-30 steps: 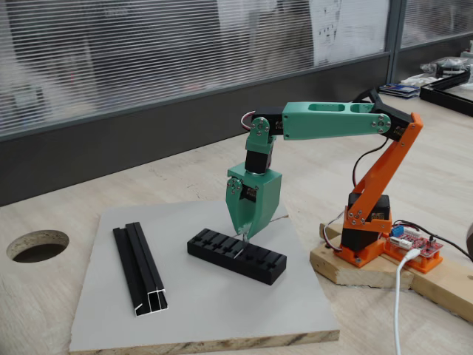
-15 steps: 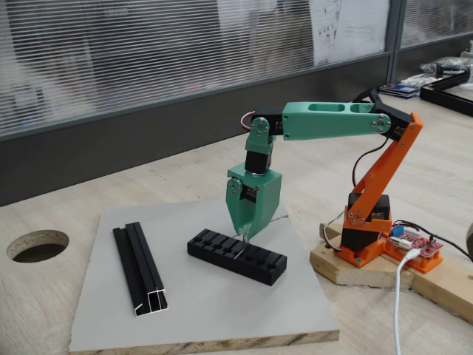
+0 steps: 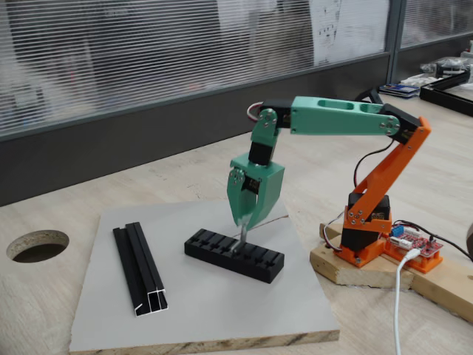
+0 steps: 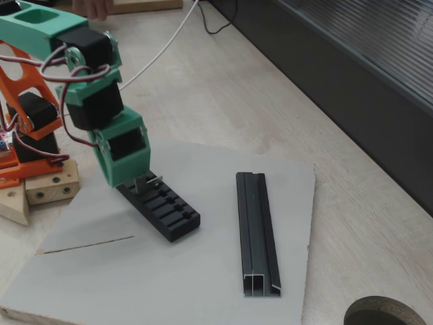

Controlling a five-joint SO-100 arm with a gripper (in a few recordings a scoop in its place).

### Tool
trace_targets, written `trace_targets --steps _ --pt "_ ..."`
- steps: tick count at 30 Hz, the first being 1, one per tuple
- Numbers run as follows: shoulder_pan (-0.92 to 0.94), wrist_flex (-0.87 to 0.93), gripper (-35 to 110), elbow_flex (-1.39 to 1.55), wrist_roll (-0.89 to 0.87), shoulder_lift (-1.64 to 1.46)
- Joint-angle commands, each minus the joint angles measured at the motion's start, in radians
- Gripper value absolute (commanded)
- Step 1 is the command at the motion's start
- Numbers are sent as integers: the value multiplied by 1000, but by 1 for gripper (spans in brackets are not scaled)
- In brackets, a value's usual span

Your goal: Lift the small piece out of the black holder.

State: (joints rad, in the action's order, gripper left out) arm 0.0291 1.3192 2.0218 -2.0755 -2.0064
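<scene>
The black holder (image 3: 234, 255) is a matte rectangular block with a row of parallel slots cut across its top, lying on a smooth pale-grey board (image 3: 199, 310) whose front edge shows raw chipboard. Right above the holder's middle, the mint-green plastic gripper (image 3: 242, 224) points straight down, its tapered fingers drawn together to a narrow tip. From that tip a thin silvery-grey metal strip, the small piece (image 3: 242, 235), hangs upright, pinched between the jaws; its lower end sits at the holder's slotted top, and whether it has cleared the slot cannot be told. In the other fixed view the piece (image 4: 148, 181) juts out below the green gripper body just above the holder (image 4: 162, 208). Beside the holder, well apart on the same board, lies a long, thin black grooved rail (image 3: 140, 269) with bright, silvery cut ends.
</scene>
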Motion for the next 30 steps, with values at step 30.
trace_targets --steps 30 --pt "18 -207 1 -164 -23 -422"
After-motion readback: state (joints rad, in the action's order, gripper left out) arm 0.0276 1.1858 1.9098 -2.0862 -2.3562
